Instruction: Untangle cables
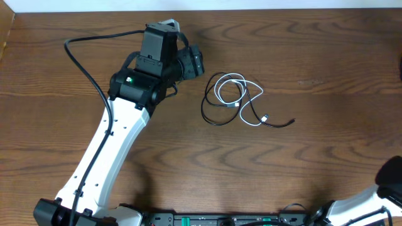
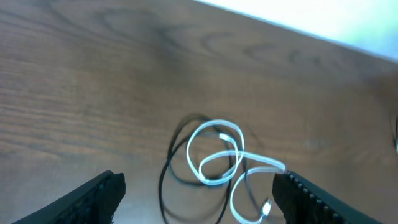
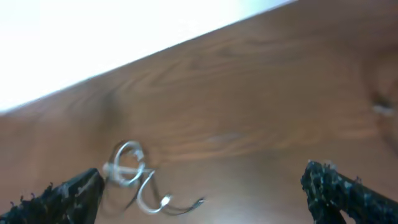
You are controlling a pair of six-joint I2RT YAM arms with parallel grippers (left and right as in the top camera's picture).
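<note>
Wooden table (image 1: 326, 163), one knot of cables (image 1: 234, 104) right of its centre.
The left arm (image 1: 119, 144) holds the left gripper (image 2: 199, 180) beside the knot, fingers spread wide and empty. The right gripper (image 3: 202, 174) is also spread and empty, well apart from it. Seen from overhead, the knot's long axis runs from upper left to lower right. The black cord (image 1: 203, 108) ends in a tail pointing right, and the white cord (image 2: 261, 163) loops inside it.

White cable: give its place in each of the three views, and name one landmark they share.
Overhead: the white cable lies looped in the upper half, just right of centre.
Left wrist: lower centre, in bright overlapping loops.
Right wrist: lower left, small and blurred.
Shared landmark: the black cable tangled through it, which shows in all three views.
</note>
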